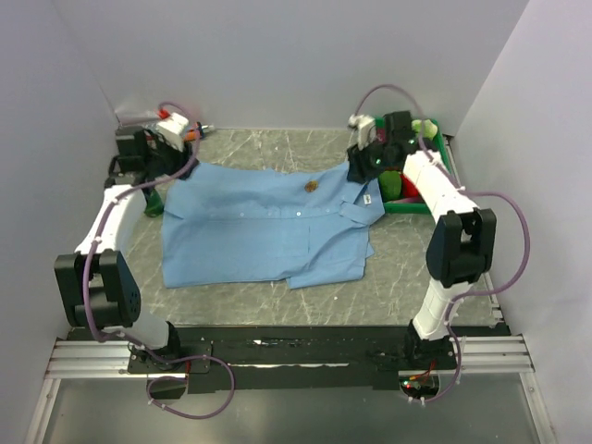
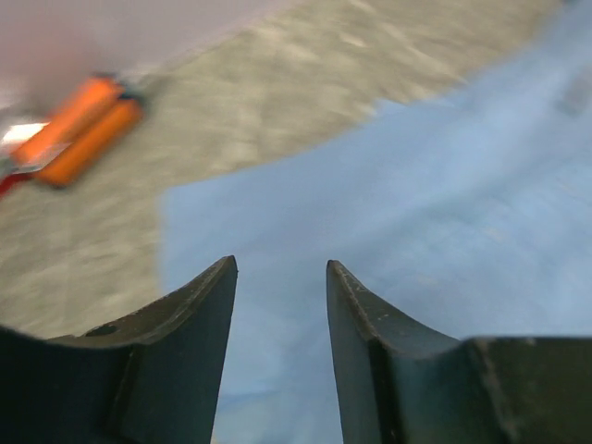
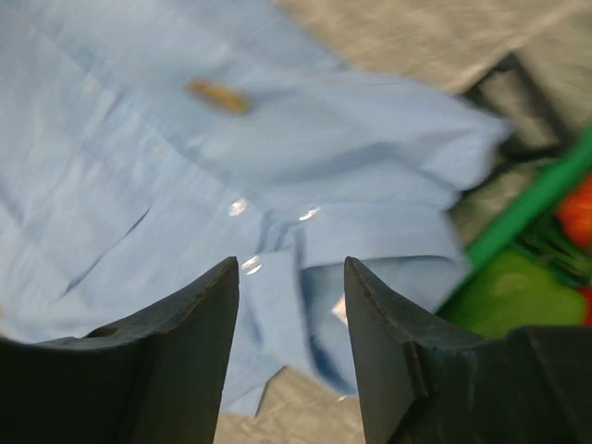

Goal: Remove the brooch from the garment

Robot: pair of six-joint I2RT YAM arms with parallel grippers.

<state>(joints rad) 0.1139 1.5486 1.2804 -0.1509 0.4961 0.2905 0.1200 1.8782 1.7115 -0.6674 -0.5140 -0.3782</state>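
So the brooch (image 1: 312, 185) was still stuck on the shirt (image 1: 259, 236), just above the button line near the collar, upper middle of the overhead view, with the shirt spread flat on the table (image 1: 407, 264). The left jaws were spread with nothing in them, over the shirt's upper-left corner. The right jaws were spread and empty too, at the collar end, upper right. Looked to me like the reach-in step, nothing grabbed yet. Next move, I'd guess, needs one side holding the cloth down beside the brooch while the other nips that tiny thing itself, not the fabric.
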